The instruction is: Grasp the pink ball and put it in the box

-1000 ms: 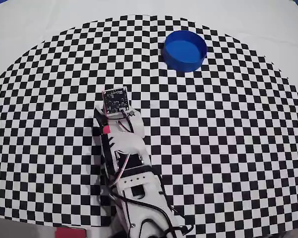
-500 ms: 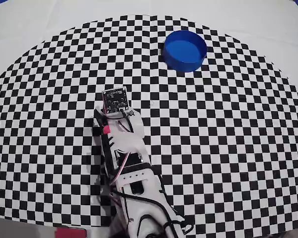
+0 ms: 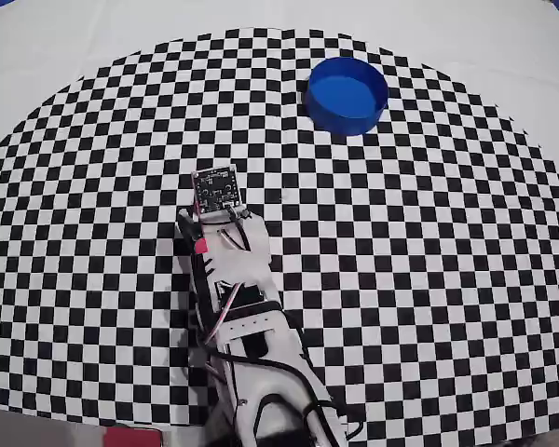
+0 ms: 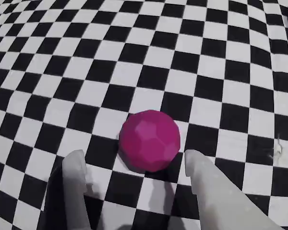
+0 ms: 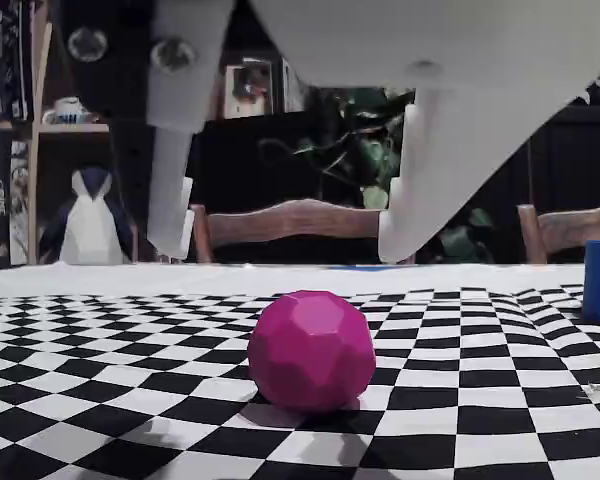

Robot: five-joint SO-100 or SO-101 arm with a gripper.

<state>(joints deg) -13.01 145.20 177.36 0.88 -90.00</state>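
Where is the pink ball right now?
The pink ball lies on the checkered cloth, centered just ahead of the open gripper in the wrist view; the fixed view shows the fingertips above it, not touching.

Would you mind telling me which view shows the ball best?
The fixed view: the ball sits whole and close on the cloth. The wrist view also shows it whole; overhead, the arm hides all but a sliver.
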